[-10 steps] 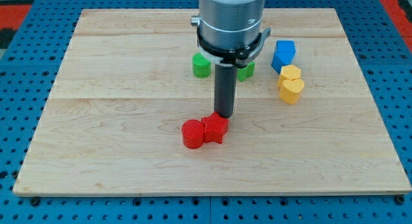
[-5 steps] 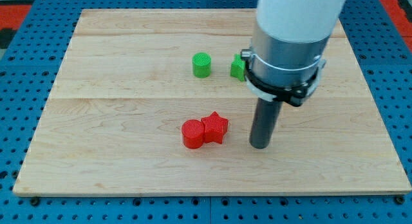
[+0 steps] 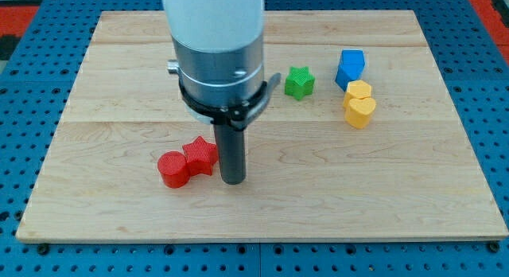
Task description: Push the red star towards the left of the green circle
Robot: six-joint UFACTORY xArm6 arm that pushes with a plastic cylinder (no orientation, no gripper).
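The red star [image 3: 200, 155] lies at the board's lower left of centre. A red round block [image 3: 172, 169] touches its left side. My tip [image 3: 232, 181] rests on the board just to the right of the red star, touching or almost touching it. The green circle is hidden behind the arm's body. A green star [image 3: 299, 83] shows to the right of the arm.
A blue block [image 3: 350, 68] sits at the upper right. A yellow block [image 3: 358, 90] and a yellow heart [image 3: 359, 111] sit just below it. The wooden board [image 3: 95, 86] lies on a blue pegboard.
My tip swung from the star's top to its right, then moved left against it. The red star and red round block slid about 80 pixels left. The arm now covers the green circle.
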